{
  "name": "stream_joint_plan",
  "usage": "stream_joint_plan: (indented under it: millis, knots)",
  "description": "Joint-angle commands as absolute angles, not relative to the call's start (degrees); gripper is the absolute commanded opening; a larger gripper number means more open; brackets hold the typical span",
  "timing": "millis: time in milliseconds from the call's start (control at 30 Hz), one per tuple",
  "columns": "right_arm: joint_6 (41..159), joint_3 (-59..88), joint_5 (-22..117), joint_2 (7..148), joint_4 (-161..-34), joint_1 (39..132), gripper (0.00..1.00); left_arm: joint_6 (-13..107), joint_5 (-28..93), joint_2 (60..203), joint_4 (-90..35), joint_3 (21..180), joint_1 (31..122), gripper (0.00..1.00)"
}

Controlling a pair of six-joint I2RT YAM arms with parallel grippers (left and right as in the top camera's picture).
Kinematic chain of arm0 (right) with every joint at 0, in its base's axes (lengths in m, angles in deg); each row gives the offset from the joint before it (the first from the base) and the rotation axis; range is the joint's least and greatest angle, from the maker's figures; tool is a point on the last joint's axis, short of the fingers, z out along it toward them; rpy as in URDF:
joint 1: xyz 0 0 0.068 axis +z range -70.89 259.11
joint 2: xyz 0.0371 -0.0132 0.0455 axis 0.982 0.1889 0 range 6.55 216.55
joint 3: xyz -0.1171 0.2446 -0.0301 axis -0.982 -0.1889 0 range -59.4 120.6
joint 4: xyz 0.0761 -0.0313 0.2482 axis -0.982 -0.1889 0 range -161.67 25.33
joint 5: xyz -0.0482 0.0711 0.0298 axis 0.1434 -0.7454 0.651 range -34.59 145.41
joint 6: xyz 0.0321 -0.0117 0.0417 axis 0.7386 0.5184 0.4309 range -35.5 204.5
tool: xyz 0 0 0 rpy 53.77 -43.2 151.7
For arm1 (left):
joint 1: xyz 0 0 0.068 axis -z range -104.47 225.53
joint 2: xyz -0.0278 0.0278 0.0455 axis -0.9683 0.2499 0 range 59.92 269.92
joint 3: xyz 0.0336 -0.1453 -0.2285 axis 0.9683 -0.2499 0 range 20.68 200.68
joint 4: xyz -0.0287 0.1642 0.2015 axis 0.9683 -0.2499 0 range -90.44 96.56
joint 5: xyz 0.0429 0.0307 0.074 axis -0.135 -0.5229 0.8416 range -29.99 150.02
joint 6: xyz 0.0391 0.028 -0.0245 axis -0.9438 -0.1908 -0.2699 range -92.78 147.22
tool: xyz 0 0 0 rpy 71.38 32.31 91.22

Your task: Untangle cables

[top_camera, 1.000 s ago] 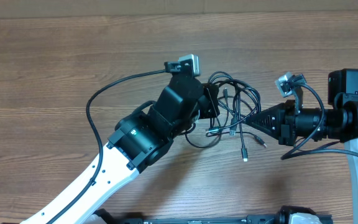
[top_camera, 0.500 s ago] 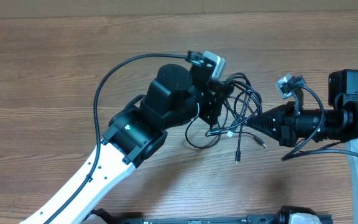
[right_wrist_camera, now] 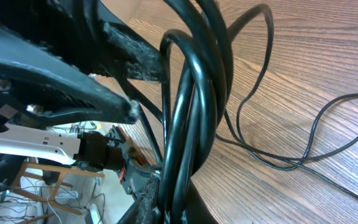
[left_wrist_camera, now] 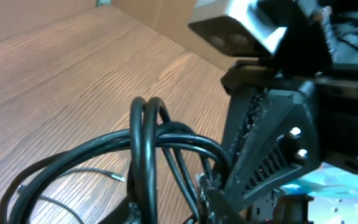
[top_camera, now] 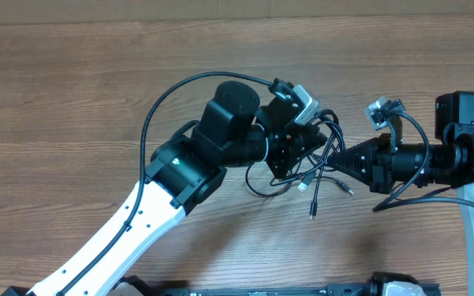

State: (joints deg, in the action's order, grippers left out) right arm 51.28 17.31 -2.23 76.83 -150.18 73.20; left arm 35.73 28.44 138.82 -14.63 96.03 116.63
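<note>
The right gripper [top_camera: 332, 159] is pinching narrow on the cables [top_camera: 314, 196]: in its wrist view several strands are running straight down between its fingers, so it is acting as the anchor for the knot. The left gripper [top_camera: 290, 152] is reaching in from the opposite side, tipped over and almost touching the right one, with loops draping around it. Whether it is clamping a strand I cannot tell, since its fingers are lying below the edge of its own view, where the loops are rising just ahead of them. Holding the bundle in the right gripper is keeping the knot off the table [top_camera: 72, 99], letting the free ends hang below the right gripper's tip, one thin loop trailing beneath the left. Judging by this, the tangle is hardly loosened yet; pulling the hands apart is likely the next need.
</note>
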Motion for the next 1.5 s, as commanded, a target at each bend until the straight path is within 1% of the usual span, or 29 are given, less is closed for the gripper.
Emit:
stream_joint_plan:
  millis: [0, 133, 233, 300, 333, 400, 433, 467, 500, 567, 633, 800, 833, 900, 933, 1067, 1200, 1267, 1367, 1467]
  knots:
    - [50.30, 17.48, -3.89, 76.02, -149.94, 73.04, 0.04, 33.61, 32.20, 140.41, -15.51, 96.25, 116.48, 0.18]
    - [47.04, 17.48, -6.15, 76.02, -151.67, 73.07, 0.04, 33.81, 31.66, 142.29, -15.68, 96.25, 116.52, 0.15]
    - [46.67, 17.48, -6.19, 76.02, -152.04, 73.07, 0.04, 34.07, 30.50, 143.08, -15.46, 96.25, 116.59, 0.15]
    - [46.67, 17.48, -6.21, 76.02, -152.02, 73.04, 0.04, 34.07, 30.10, 143.12, -15.42, 96.27, 116.59, 0.16]
    - [46.67, 17.48, -6.21, 76.02, -152.02, 73.07, 0.04, 34.07, 30.10, 143.12, -15.38, 96.27, 116.59, 0.19]
    - [46.67, 17.48, -6.21, 76.02, -152.04, 73.07, 0.04, 34.07, 30.13, 143.14, -15.44, 96.25, 116.59, 0.30]
    - [46.67, 17.48, -6.23, 76.02, -152.08, 73.07, 0.04, 34.05, 30.17, 143.12, -15.46, 96.25, 116.59, 0.46]
    - [46.67, 17.48, -6.23, 76.02, -152.26, 73.07, 0.04, 34.03, 30.17, 143.14, -15.53, 96.25, 116.59, 0.54]
    - [46.67, 17.48, -6.23, 76.02, -152.46, 73.07, 0.04, 34.00, 30.21, 143.14, -15.70, 96.25, 116.59, 0.59]
    - [46.67, 17.48, -6.23, 76.02, -152.52, 73.07, 0.04, 34.00, 30.48, 143.14, -15.99, 96.25, 116.59, 0.59]
    - [46.67, 17.48, -6.23, 76.02, -152.87, 73.07, 0.04, 34.00, 30.61, 143.14, -16.05, 96.25, 116.56, 0.57]
    - [46.45, 17.48, -6.23, 75.91, -153.48, 73.04, 0.04, 34.05, 30.56, 143.14, -16.14, 96.25, 116.56, 0.56]
    - [46.45, 17.48, -6.23, 75.91, -153.48, 73.04, 0.04, 34.07, 30.28, 143.12, -16.14, 96.27, 116.56, 0.51]
    - [45.60, 17.48, -6.21, 75.91, -153.53, 73.04, 0.04, 34.07, 27.50, 143.12, -16.03, 96.27, 116.46, 0.22]
    - [45.16, 17.48, -6.19, 75.91, -153.39, 73.04, 0.04, 34.07, 25.60, 143.12, -15.86, 96.27, 116.24, 0.04]
    - [44.97, 17.48, -6.06, 75.93, -152.61, 73.04, 0.04, 34.05, 22.43, 142.97, -14.31, 96.27, 115.28, 0.04]
    - [45.01, 17.48, -2.17, 75.93, -152.87, 73.04, 0.04, 34.05, 20.55, 142.29, -13.93, 96.27, 113.40, 0.04]
    - [45.01, 17.48, 1.46, 75.93, -152.87, 73.04, 0.04, 34.03, 16.12, 141.72, -13.13, 96.27, 111.63, 0.04]
    - [44.99, 17.48, 1.85, 75.93, -152.54, 73.04, 0.04, 34.00, 10.76, 140.89, -12.64, 96.27, 109.11, 0.04]
    - [44.99, 17.48, 2.05, 75.93, -151.93, 73.04, 0.04, 34.03, 8.05, 140.63, -12.16, 96.27, 107.28, 0.04]
